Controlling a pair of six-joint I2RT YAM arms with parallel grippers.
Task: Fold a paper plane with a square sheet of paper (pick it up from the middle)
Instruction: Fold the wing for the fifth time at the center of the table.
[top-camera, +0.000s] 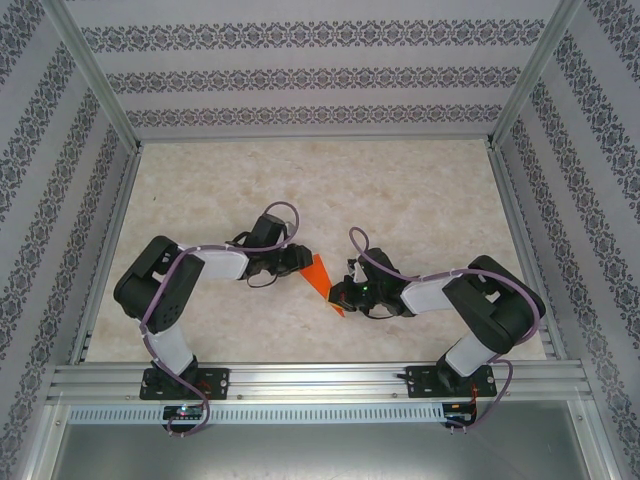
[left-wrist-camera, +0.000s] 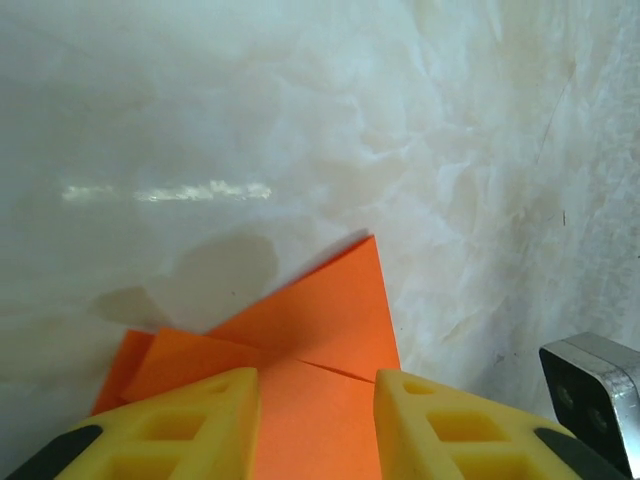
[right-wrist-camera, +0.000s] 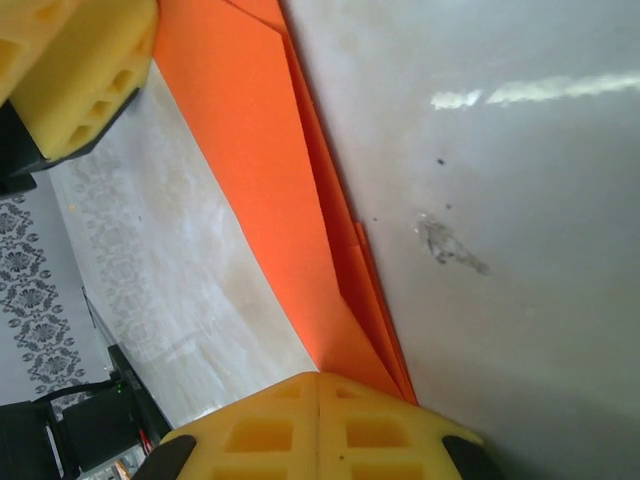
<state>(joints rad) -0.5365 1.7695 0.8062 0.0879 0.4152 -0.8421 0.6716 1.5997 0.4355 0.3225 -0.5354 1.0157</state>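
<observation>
The paper (top-camera: 320, 275), bright orange and already folded into several layers, is seen near the middle of the tabletop (top-camera: 420, 200), between the two end effectors. From above it is seen as a narrow slanted shape, its upper end at the left end effector (top-camera: 300, 262) and its lower end at the right end effector (top-camera: 342, 295).

In the left wrist view the left end effector (left-wrist-camera: 318, 382) is seen partly open, with a clear gap between its yellow fingers (left-wrist-camera: 190, 425). The paper (left-wrist-camera: 320, 330) is seen in that gap and reaches out past the left finger, and a pointed corner is directed away from the camera over the tabletop. Whether the fingers press on the paper cannot be told.

In the right wrist view the right end effector (right-wrist-camera: 318, 385) is seen fully closed, its two fingers meeting along one seam. The layered edge of the paper (right-wrist-camera: 250, 150) runs straight into the fingertips and appears to be pinched there. At the far end of the paper, one finger (right-wrist-camera: 80, 80) of the left end effector is seen just beside it.
</observation>
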